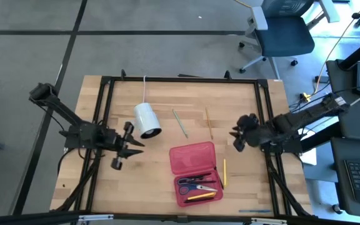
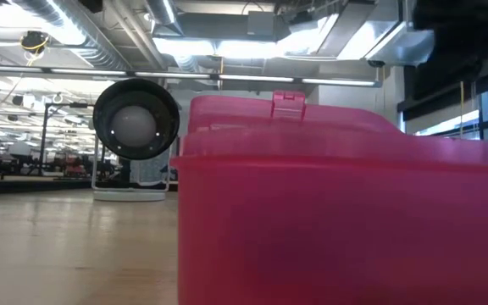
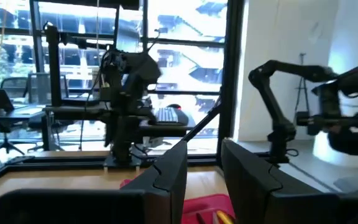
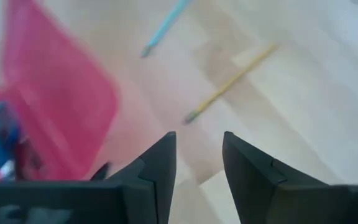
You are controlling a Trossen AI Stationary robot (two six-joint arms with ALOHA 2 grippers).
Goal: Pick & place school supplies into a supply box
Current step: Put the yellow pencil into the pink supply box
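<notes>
The red supply box [image 1: 193, 157] lies open at the table's middle. Its tray [image 1: 199, 187] holds blue-handled scissors, dark pens and a yellow pencil. A short yellow pencil [image 1: 224, 172] lies on the wood just right of the box. A green pencil [image 1: 180, 123] and a wood-coloured pencil [image 1: 209, 122] lie farther back. My right gripper [image 1: 237, 138] hovers open, right of the box's lid; its wrist view shows the wood-coloured pencil [image 4: 229, 81], the green pencil [image 4: 163, 28] and the box [image 4: 55, 93]. My left gripper [image 1: 135, 144] is open, left of the box.
A white cylinder [image 1: 147, 120] with a cord hangs above the table behind my left gripper; in the low view it shows as a dark round end [image 2: 135, 119] beside the box [image 2: 346, 212]. A dark frame borders the table [image 1: 105, 187]. A thin stick [image 1: 255, 210] lies at the near edge.
</notes>
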